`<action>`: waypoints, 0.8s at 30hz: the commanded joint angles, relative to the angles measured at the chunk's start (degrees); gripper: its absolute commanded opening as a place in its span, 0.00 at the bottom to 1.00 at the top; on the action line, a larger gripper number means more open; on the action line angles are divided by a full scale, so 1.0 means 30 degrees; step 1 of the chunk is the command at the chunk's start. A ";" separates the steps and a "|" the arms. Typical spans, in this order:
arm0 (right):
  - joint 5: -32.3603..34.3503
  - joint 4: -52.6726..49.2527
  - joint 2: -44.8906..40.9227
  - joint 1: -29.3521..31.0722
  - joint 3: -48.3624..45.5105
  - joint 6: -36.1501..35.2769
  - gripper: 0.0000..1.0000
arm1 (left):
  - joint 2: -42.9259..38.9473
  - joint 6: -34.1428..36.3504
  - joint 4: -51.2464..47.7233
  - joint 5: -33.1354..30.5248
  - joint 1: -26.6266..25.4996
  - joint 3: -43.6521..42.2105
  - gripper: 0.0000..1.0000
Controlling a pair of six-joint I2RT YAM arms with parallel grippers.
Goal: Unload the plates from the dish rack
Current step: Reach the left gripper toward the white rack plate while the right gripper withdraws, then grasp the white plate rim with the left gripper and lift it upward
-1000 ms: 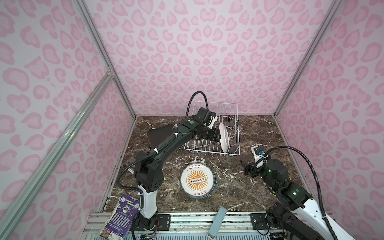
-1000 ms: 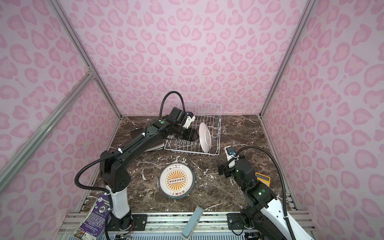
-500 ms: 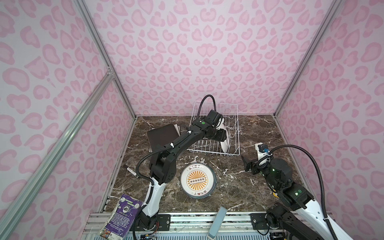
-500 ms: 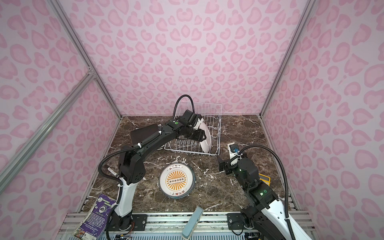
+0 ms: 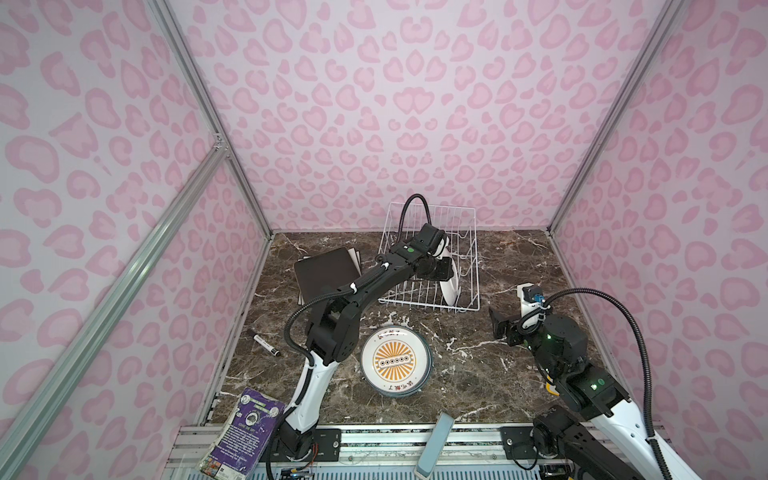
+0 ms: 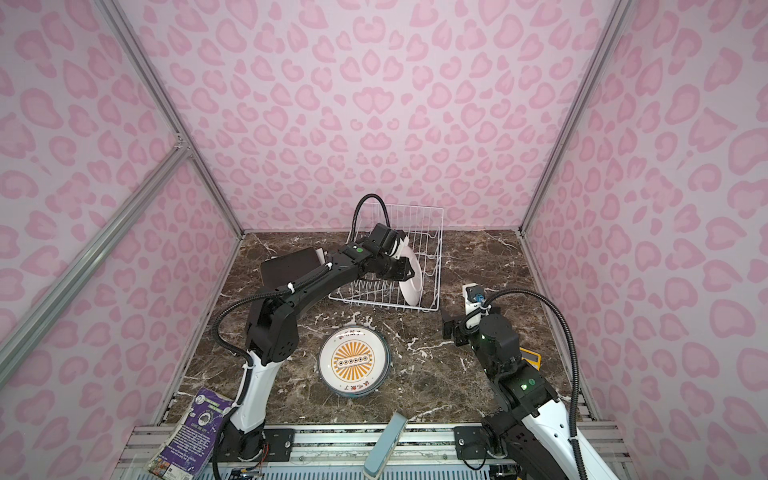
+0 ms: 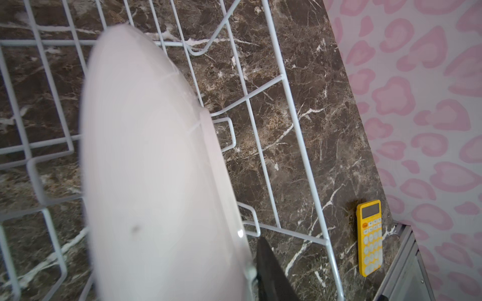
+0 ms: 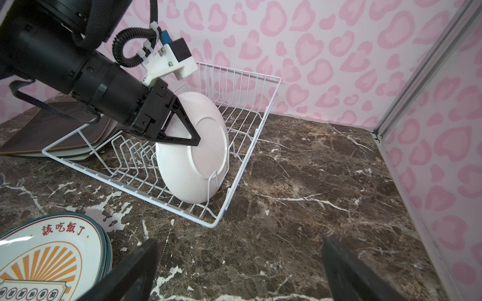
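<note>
**1 plate on edge in the rack, left gripper at its rim**

The dish rack is set at the far middle of the tabletop. 1 round white plate is stood on edge in the rack's near right part, leaned against an upright prong, with its plain underside turned to the right.

The left gripper is reached into the rack from the left, and its 2 fingers are set astride the plate's upper rim. 1 black finger is laid on the underside; the other is hidden behind the plate. The jaws are drawn narrow, yet whether the rim is truly pinched cannot be told.

A stack of round printed plates with grey-blue rims is laid flat at the near middle. Left of the rack, a dark brown square plate is laid on cream square plates.

The right gripper is held above the tabletop at the near right, its jaws spread wide and empty.
</note>
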 commanded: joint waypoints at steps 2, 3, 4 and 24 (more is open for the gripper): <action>0.0037 0.0465 -0.0549 -0.0107 -0.0389 0.0355 0.99 | -0.0026 -0.0993 0.1204 0.0041 0.0014 -0.0259 0.28; 0.0048 0.0406 -0.0624 -0.0134 -0.0422 0.0269 0.99 | -0.0106 -0.1118 0.1298 0.0022 0.0029 -0.0395 0.26; 0.0081 0.0374 -0.0712 -0.0188 -0.0450 0.0232 0.99 | -0.0213 -0.1304 0.1403 0.0019 0.0014 -0.0551 0.24; -0.1136 0.0297 -0.1337 -0.1519 -0.1051 -0.0582 0.99 | 0.0011 -0.5931 0.5514 0.0494 -0.0045 -0.1612 0.03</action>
